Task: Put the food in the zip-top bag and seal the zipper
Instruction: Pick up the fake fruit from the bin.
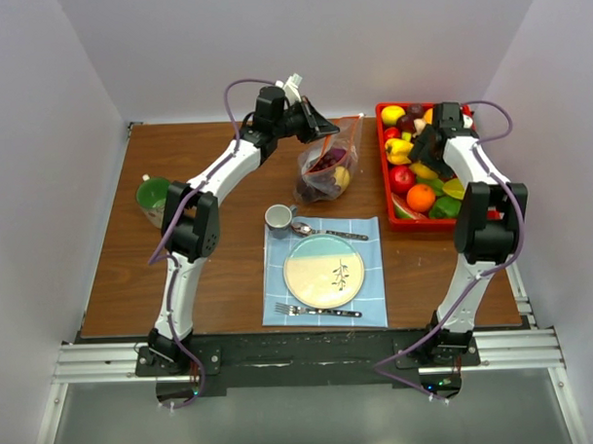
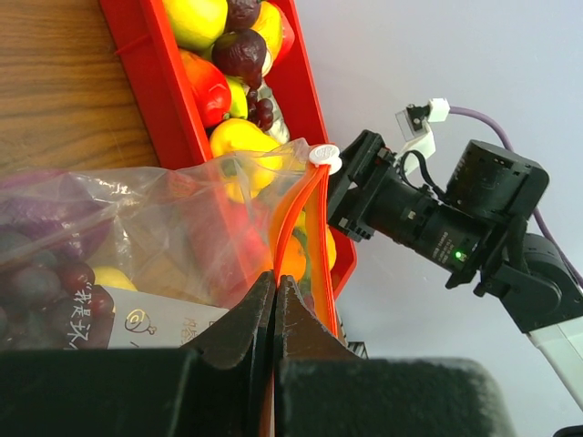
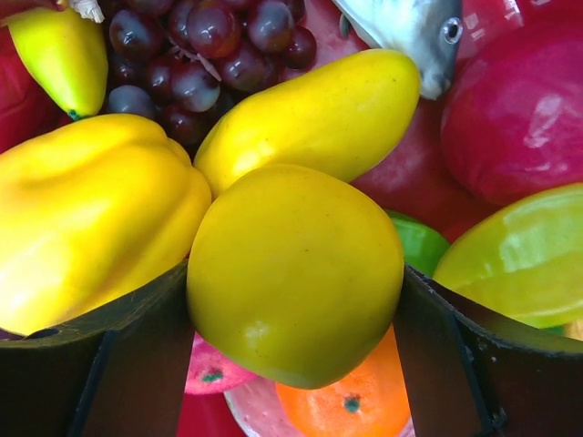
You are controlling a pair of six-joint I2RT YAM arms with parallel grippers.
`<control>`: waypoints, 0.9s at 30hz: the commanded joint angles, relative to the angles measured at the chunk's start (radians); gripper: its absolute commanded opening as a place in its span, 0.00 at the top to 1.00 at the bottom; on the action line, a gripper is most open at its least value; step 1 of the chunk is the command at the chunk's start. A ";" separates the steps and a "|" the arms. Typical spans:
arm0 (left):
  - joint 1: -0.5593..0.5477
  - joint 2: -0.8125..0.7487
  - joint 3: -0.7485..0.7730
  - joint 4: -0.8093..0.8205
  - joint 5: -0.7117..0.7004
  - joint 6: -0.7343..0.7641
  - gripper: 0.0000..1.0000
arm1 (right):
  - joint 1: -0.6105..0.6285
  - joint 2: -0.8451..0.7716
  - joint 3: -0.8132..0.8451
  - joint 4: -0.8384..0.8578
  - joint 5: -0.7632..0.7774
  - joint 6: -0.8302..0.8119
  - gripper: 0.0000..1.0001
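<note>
My top view looks down from above and behind the arm bases, taking in the whole table (image 1: 113, 277). The left wrist view sits close against the bag (image 2: 137, 237), facing across to the tray (image 2: 150, 82) and right arm (image 2: 492, 209). The right wrist view hangs very near the fruit (image 3: 291, 273), probably facing straight down. All three share the tray's fruit.

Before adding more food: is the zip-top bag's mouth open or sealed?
Open. On the zip-top bag, the zipper strips stand apart, with a gap between.

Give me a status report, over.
Left gripper shut on zipper, bag mouth open. Right gripper flanking yellow fruit in tray, grip unclear. Nothing seen between tray and bag.
</note>
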 commanded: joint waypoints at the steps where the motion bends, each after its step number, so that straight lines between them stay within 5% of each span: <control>1: 0.004 -0.060 0.008 0.019 -0.014 0.016 1.00 | 0.003 -0.121 0.000 0.001 0.046 -0.016 0.74; 9: 0.004 -0.083 0.005 0.011 -0.046 0.036 1.00 | 0.052 -0.265 -0.003 -0.022 0.043 -0.024 0.79; 18: 0.004 -0.127 0.004 -0.061 -0.104 0.060 1.00 | 0.287 -0.408 0.023 0.053 -0.068 -0.006 0.79; 27: -0.001 -0.155 0.031 -0.149 -0.153 0.080 1.00 | 0.496 -0.376 0.023 0.237 -0.136 0.077 0.78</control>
